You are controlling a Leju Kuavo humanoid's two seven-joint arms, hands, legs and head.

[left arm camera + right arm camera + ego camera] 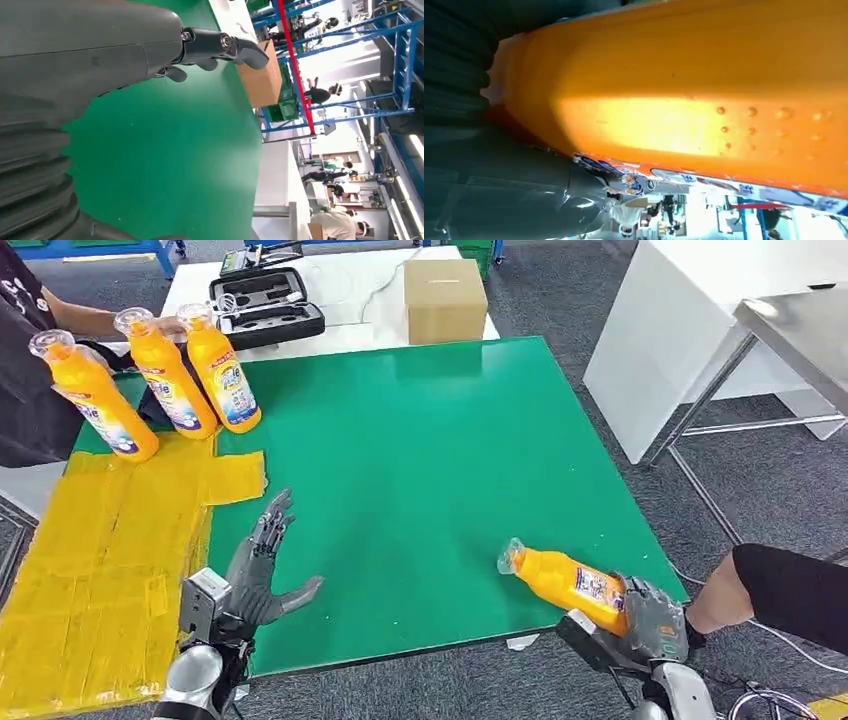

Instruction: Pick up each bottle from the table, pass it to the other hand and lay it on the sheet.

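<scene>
At the lower right of the head view, the right robot hand (648, 625) grips the base end of an orange bottle (565, 582) that lies tilted over the near right corner of the green counter (440, 460), its clear cap pointing toward the middle. The left robot hand (262, 570) hovers open and empty at lower left, fingers spread, beside the yellow sheet (90, 560). Three more orange bottles (160, 380) stand upright at upper left, at the sheet's far end.

Green table top (430, 460) is seen with yellow sheet (100, 550) taped along its left edge. Three orange bottles (160, 375) are stood upright at the far-left corner, on the sheet's far end.
</scene>
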